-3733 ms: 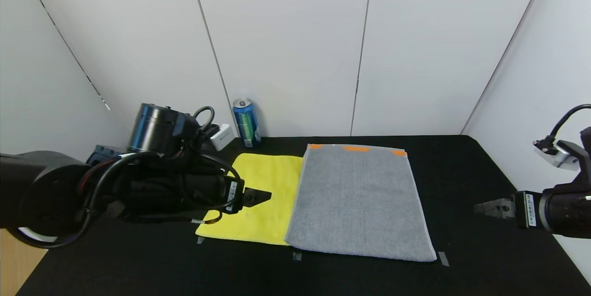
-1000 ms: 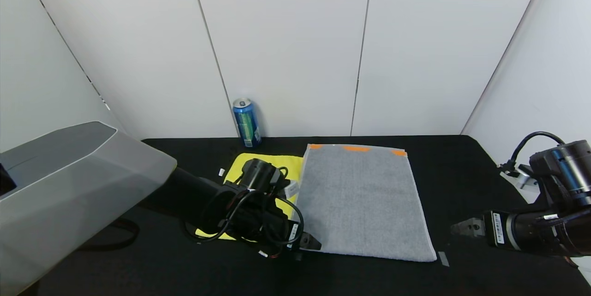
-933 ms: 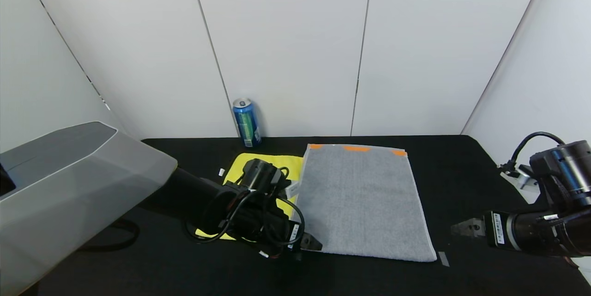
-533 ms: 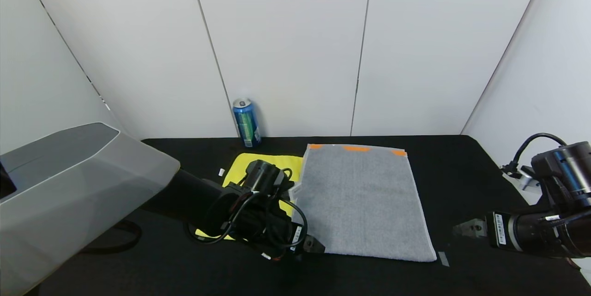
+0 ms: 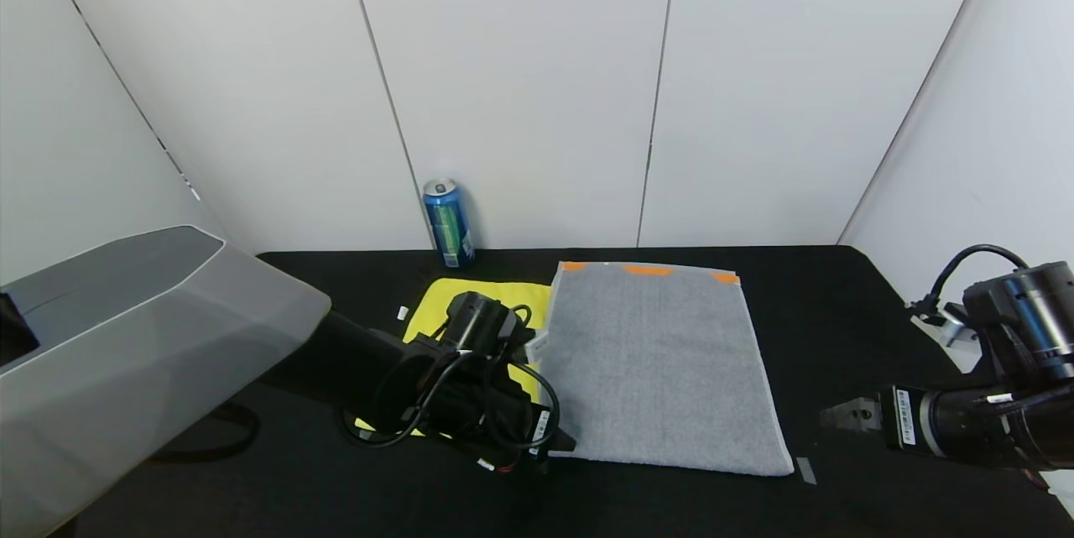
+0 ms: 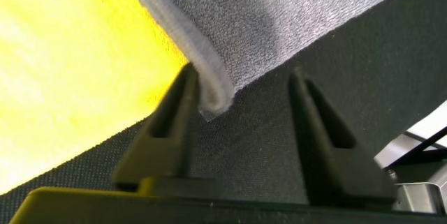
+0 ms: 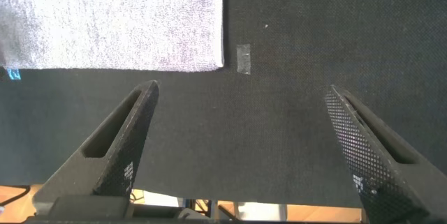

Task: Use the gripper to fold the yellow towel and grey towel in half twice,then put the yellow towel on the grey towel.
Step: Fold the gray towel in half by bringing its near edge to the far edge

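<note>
Left hand (image 6: 241, 105) sits at the grey towel's (image 5: 654, 362) near-left corner, fingers partly closed and straddling the corner hem, not yet pinched. Grey towel lies flat on the counter (image 5: 847, 303); yellow towel (image 5: 495, 296) pokes out from under its left edge. Step in hand: first grey fold, grasp phase. Next likely needs a full clamp, then a lift. Right hand (image 7: 244, 147) waits wide open off the towel's near-right corner.
</note>
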